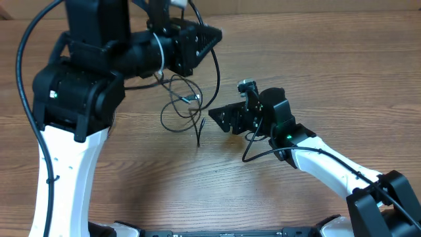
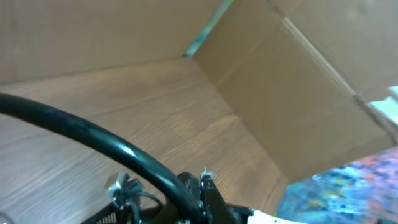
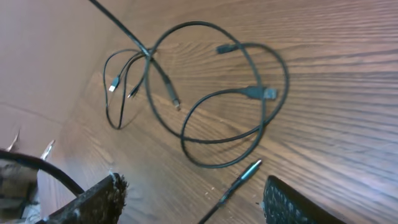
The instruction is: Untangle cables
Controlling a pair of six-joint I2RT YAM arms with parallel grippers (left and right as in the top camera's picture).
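Note:
The cables (image 1: 179,102) are thin black cords lying in loose overlapping loops on the wooden table, and they fill the right wrist view (image 3: 230,106). One strand runs taut up and out of that view at the top left. A small silvery plug (image 3: 112,86) lies at the far side. A straight plug end (image 3: 245,171) lies between the fingers of my right gripper (image 3: 189,199), which is open and empty just right of the loops (image 1: 214,122). My left gripper (image 1: 204,41) hovers above and behind the cables. Its fingers are clear in the overhead view.
A cardboard wall (image 1: 296,10) runs along the back of the table and fills much of the left wrist view (image 2: 298,93). A black cable held in my left gripper crosses that view. The bulky left arm (image 1: 79,85) overhangs the table's left side.

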